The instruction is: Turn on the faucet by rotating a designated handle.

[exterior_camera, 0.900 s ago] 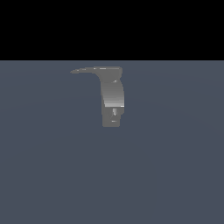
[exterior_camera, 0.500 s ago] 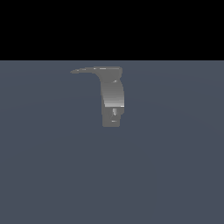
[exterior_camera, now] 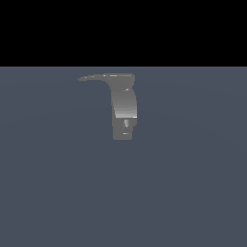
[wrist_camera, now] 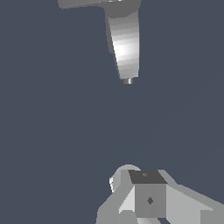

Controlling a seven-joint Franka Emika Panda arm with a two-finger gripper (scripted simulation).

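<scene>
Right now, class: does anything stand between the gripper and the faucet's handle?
Nothing visible does. In the wrist view, only bare grey floor lies between the gripper and the faucet. In the exterior view the handle sticks out sideways, with nothing around it. The arm does not appear there.

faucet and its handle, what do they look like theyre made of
The faucet looks like smooth grey metal with a satin sheen: bright highlight bands run across its curved body in both views. The handle shares that grey tone, so probably the same metal. This is a simulator's render, so the material is only a guess.
</scene>
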